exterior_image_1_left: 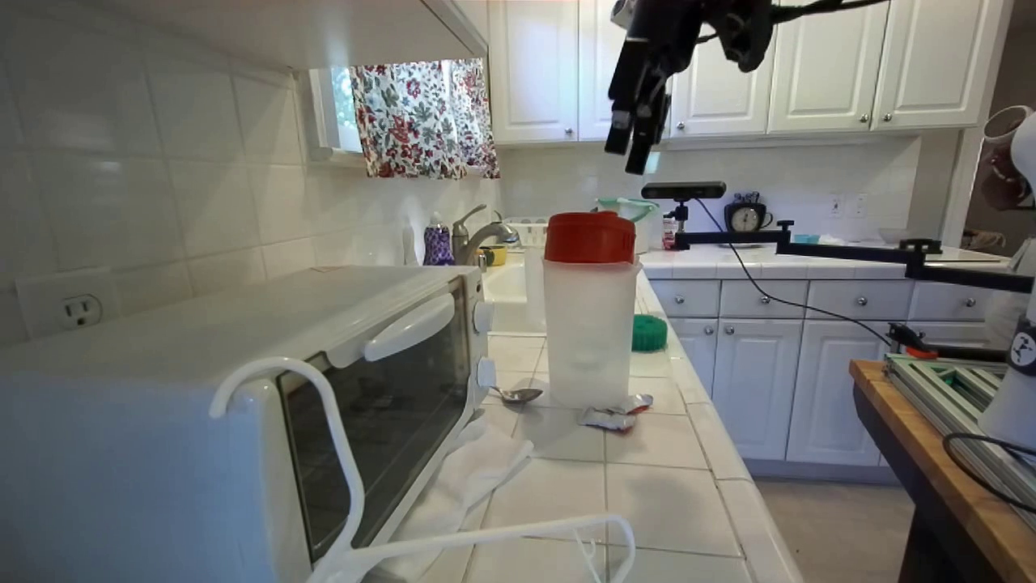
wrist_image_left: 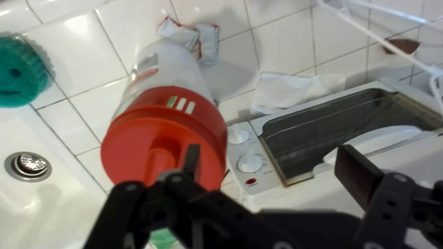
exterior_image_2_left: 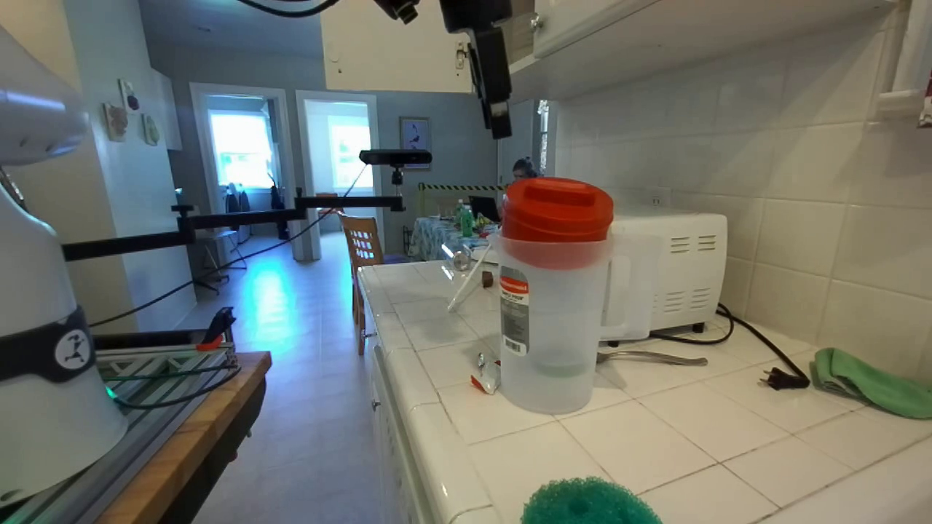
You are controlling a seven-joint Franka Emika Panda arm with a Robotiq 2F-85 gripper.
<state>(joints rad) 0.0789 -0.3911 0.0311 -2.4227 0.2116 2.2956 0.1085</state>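
Pitcher [exterior_image_1_left: 589,340]: upright on the worktop [exterior_image_1_left: 660,510], right of the toaster oven [exterior_image_1_left: 396,397] in an exterior view. Red lid [exterior_image_2_left: 558,218] in its mouth — cannot tell whether fully seated. Hand [exterior_image_1_left: 630,148]: above the lid, touching nothing, fingers [wrist_image_left: 191,160] apart with a bare gap between.

For any grip on the lid, centre the hand first: in the wrist view, lid off to the left, behind a single finger rather than inside the gap. Align the fingers to either side of the bar [wrist_image_left: 161,162] on top, then lower straight and slowly. Avoid any sideways push — a tall, slim vessel, likely easy to tip.

Worktop: glossy white tile with grey joints. Note foil packets [wrist_image_left: 207,43] beside the pitcher's base, a spoon [exterior_image_1_left: 518,395] to the left, a green scrubber [exterior_image_1_left: 649,333] farther off, a white cloth [wrist_image_left: 294,90] along the toaster oven's front, and a white frame [exterior_image_1_left: 486,536] (possibly a hanger) at the near left.

Room: a kitchen, with sink [exterior_image_1_left: 502,295] and white cabinets [exterior_image_1_left: 757,380] far, floral curtain [exterior_image_1_left: 421,117] far left, and wood-topped stand [exterior_image_1_left: 931,437] at the right.
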